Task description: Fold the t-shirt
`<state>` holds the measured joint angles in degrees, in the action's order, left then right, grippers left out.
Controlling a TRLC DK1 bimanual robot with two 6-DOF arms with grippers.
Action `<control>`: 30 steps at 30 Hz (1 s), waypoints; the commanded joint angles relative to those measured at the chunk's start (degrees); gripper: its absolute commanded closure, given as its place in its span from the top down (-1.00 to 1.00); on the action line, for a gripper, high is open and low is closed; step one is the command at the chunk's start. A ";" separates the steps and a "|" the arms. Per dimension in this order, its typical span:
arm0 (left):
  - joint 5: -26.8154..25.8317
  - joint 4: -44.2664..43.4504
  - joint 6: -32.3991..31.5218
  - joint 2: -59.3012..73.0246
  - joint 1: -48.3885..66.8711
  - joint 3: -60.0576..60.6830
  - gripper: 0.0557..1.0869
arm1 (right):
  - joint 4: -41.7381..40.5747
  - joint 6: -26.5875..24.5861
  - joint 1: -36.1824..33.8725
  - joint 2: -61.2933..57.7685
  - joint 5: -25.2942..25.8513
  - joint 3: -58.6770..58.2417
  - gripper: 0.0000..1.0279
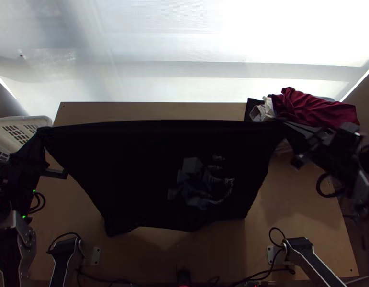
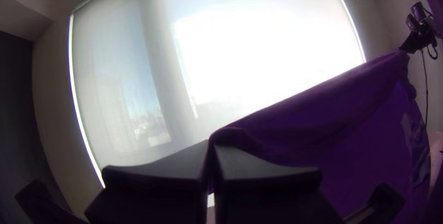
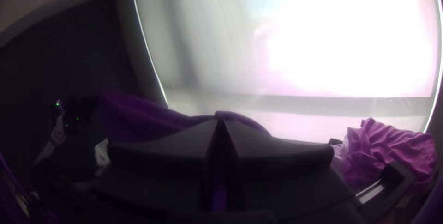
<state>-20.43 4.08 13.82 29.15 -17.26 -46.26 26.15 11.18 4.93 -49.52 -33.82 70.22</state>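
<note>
A black t-shirt (image 1: 136,177) with a printed figure hangs stretched between both grippers, its upper edge nearly straight and its lower part hanging toward the table's near side. At the upper left, my left gripper (image 1: 44,133) holds one corner; the left wrist view has this gripper (image 2: 212,148) shut on the purple-looking cloth (image 2: 360,127). My right gripper (image 1: 285,125) has the opposite corner at the upper right. In the right wrist view the gripper (image 3: 220,122) is shut, with the shirt (image 3: 147,115) pinched at its fingertips.
A wooden table (image 1: 289,210) lies below. A white basket (image 1: 21,126) stands at the far left. Dark red cloth (image 1: 313,109) and pale cloth (image 1: 263,111) are heaped at the back right, behind the right arm. Cables run along the near edge.
</note>
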 commanded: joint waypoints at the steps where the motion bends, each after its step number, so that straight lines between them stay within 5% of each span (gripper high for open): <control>1: 0.83 -18.93 1.64 20.60 -0.32 7.85 -0.92 | -11.03 -10.21 9.49 -20.27 7.72 -7.20 -0.95; 9: 6.80 -23.06 7.97 47.76 4.51 -3.49 -0.92 | -17.45 -20.41 8.43 -49.10 17.12 4.49 -0.95; 19: 14.80 -20.78 7.97 65.25 7.41 -18.52 -0.92 | -15.17 -20.58 8.52 -65.09 25.83 28.22 -0.95; 25: 18.14 -19.55 11.22 75.44 9.35 -23.35 -0.92 | -6.99 -22.52 10.45 -80.82 30.13 46.50 -0.95; 30: 18.58 -16.91 12.28 80.89 9.43 -23.96 -0.92 | 7.77 -23.92 10.72 -90.93 31.01 59.42 -0.95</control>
<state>-3.70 -15.09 24.08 101.69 -8.97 -67.70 21.32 -10.61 14.63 -127.50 -5.52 114.21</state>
